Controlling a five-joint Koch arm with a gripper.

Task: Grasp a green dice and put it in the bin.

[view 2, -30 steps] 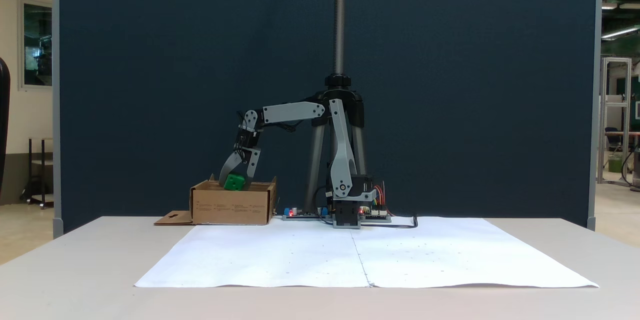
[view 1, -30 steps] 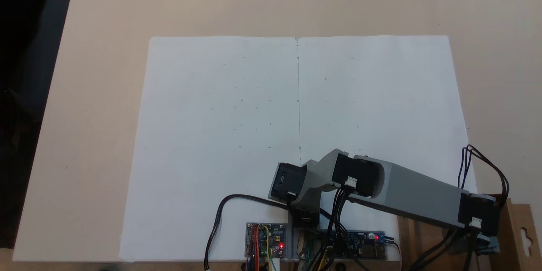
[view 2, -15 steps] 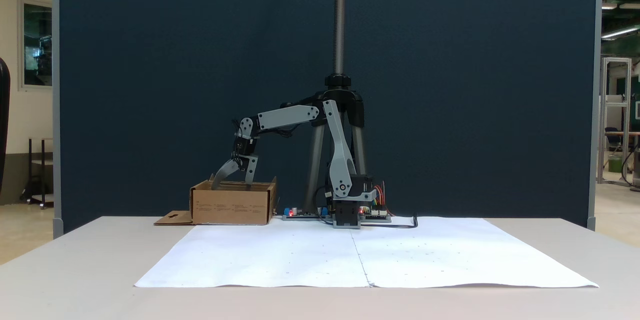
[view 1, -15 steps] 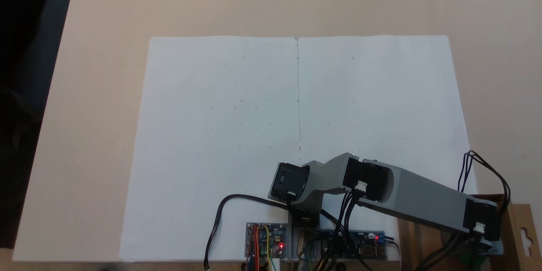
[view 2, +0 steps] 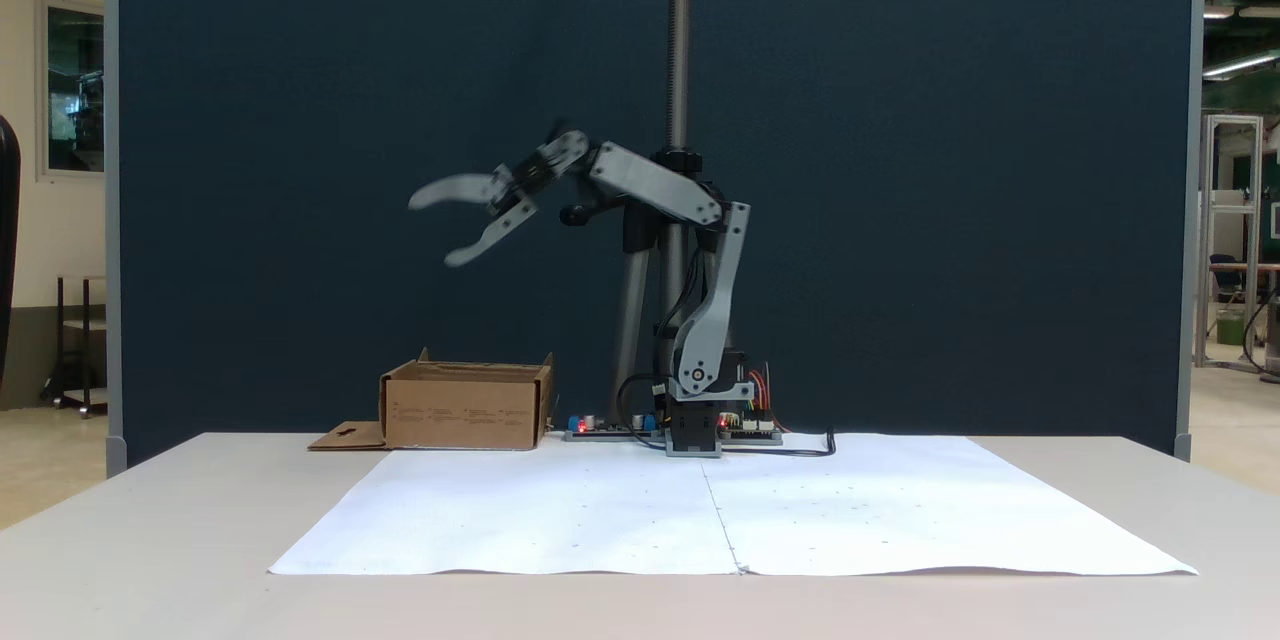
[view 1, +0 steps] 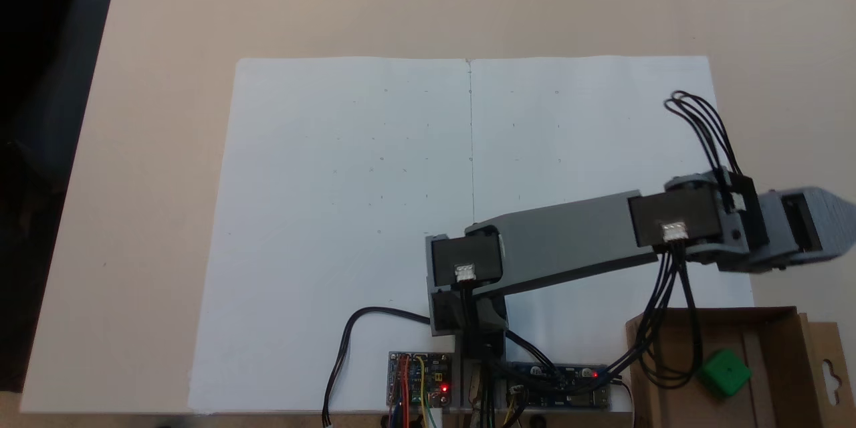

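The green dice (view 1: 723,372) lies inside the brown cardboard bin (view 1: 769,315), resting on its floor near the middle with a corner pointing up in the top-down fixed view. From the front, the bin (view 2: 465,407) stands at the table's back left and its walls hide the dice. My gripper (view 2: 433,232) hangs high in the air above the bin's left part, part open and holding nothing. The arm's wrist (view 1: 789,227) reaches past the bin toward the right edge of the top-down view.
Two white paper sheets (view 1: 401,180) cover the table's middle. Circuit boards with lit LEDs (view 1: 420,380) and black cables (view 1: 348,348) sit by the arm's base (view 2: 700,425). A tripod pole (view 2: 680,40) and a dark blue screen stand behind. The bin's flap (view 2: 345,438) lies flat.
The gripper let go of the green dice, which now lies in the bin. The arm then lifted high and swung away from the bin, with its jaws open.
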